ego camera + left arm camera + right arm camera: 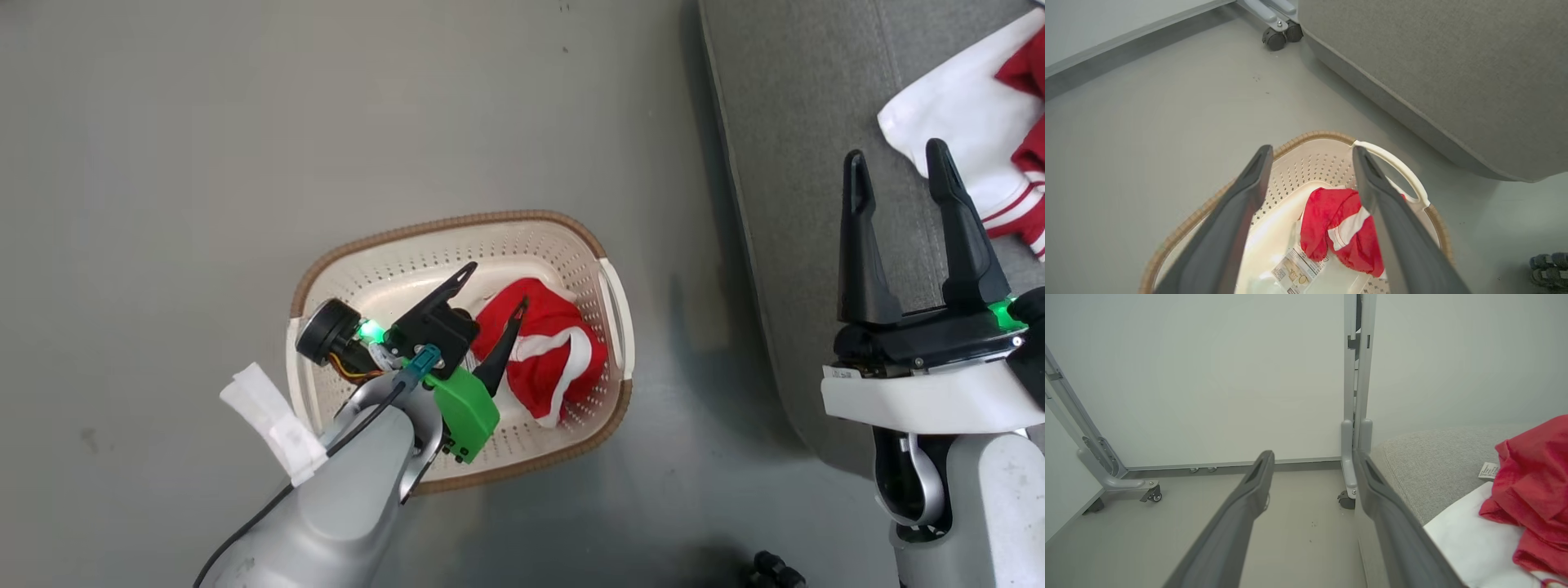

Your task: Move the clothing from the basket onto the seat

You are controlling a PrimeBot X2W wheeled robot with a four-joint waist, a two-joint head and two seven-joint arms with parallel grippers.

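A crumpled red garment with white trim (545,353) (1345,228) lies in the cream basket (392,269) (1310,163) on the floor. My left gripper (496,287) (1312,153) hangs open over the basket, one finger above the garment, nothing between its jaws. More red and white clothing (980,139) (1527,510) lies on the grey seat (800,122) (1429,469) (1453,73) at the right. My right gripper (894,155) (1312,457) stands open and empty above the seat's front, just left of that clothing.
Grey floor (245,163) surrounds the basket. A label sticker (1296,271) shows on the basket's bottom. White partition panels on castor feet (1347,498) (1276,36) stand beyond the seat. A dark wheel (771,570) of my base shows at the bottom.
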